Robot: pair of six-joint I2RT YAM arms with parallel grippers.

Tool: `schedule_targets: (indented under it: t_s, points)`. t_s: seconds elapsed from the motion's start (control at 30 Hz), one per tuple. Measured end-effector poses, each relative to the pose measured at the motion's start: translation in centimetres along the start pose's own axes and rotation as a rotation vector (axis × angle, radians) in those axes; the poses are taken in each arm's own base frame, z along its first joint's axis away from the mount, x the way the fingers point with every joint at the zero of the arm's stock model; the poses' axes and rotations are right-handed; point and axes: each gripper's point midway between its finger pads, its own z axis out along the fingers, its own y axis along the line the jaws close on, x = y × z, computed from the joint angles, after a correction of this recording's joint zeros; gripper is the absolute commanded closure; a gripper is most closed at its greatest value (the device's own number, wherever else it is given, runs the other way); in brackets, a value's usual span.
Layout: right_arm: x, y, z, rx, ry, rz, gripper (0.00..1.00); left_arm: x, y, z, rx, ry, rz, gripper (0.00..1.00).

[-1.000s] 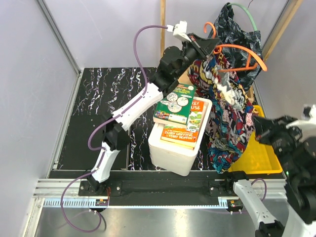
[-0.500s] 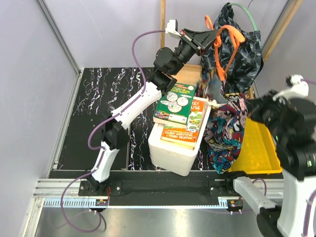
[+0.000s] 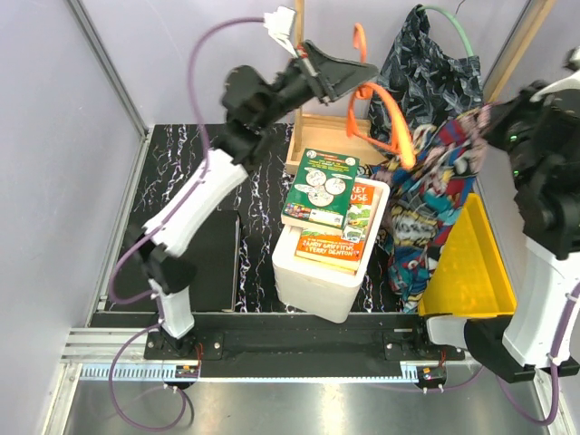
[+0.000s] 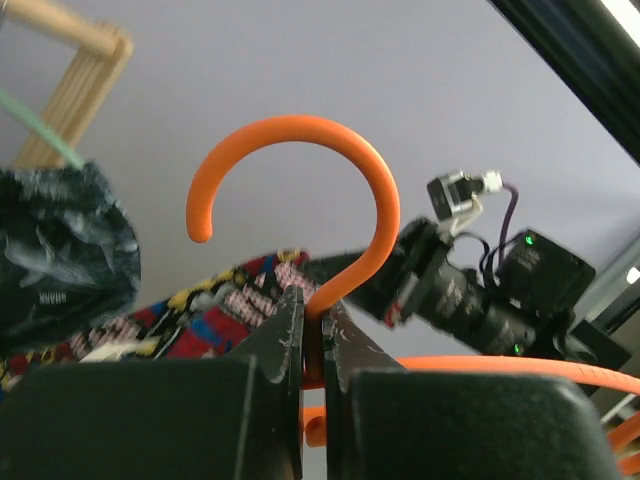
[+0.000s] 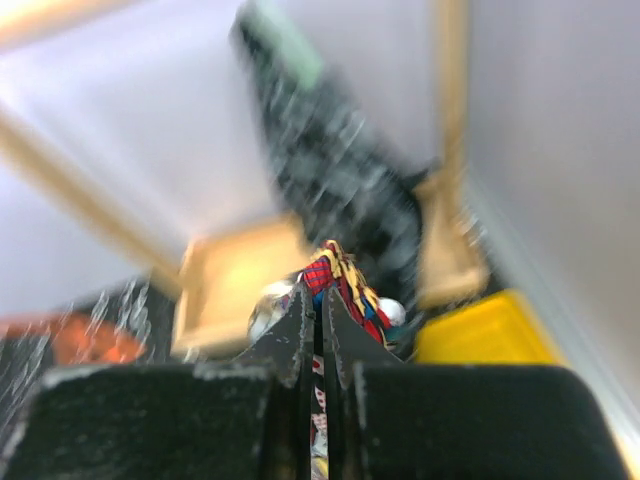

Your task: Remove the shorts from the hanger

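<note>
Left hand (image 4: 313,305): clamped on the neck of the orange hanger (image 4: 290,127), which it holds high and to the left, evidently as an anchor.

Right hand (image 5: 318,297): closed on a fold of the comic-print shorts (image 3: 424,195) and raised to the right, drawing the cloth away from the hanger. The shorts drape beside the yellow bin (image 3: 467,263); whether they touch the hanger cannot be confirmed.

Dark leafy shorts (image 3: 433,77): hanging at the back, untouched.

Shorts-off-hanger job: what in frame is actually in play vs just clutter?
In play: comic-print shorts, pinched by right gripper; orange hanger, pinched by left gripper; dark patterned shorts on green hanger.
Lying about: books, white foam box, yellow bin, wooden tray.
</note>
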Motion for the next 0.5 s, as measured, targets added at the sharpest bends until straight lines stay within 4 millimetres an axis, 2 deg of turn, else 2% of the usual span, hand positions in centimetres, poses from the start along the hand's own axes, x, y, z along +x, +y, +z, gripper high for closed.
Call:
schedule_targets:
  t_s: [0.1, 0.17, 0.27, 0.37, 0.5]
  points:
    - [-5.9, -1.8, -2.0, 0.102, -0.188, -0.020, 1.00, -2.2, -5.4, -2.1, 0.054, -0.008, 0.176, 1.00]
    - [-9.2, -3.1, -3.7, 0.168, -0.303, -0.020, 1.00, -3.3, -8.0, -3.3, 0.079, -0.022, 0.258, 1.00]
    - [-12.3, -4.8, -6.2, 0.250, -0.422, -0.014, 1.00, -5.5, -10.1, -5.3, 0.076, -0.059, 0.367, 1.00]
    - [-13.7, -5.9, -8.0, 0.293, -0.480, -0.015, 1.00, -7.0, -9.2, -6.9, 0.023, -0.082, 0.423, 1.00]
    - [-14.7, -6.5, -9.4, 0.315, -0.524, -0.023, 1.00, -7.6, -5.4, -7.8, -0.067, -0.074, 0.422, 1.00]
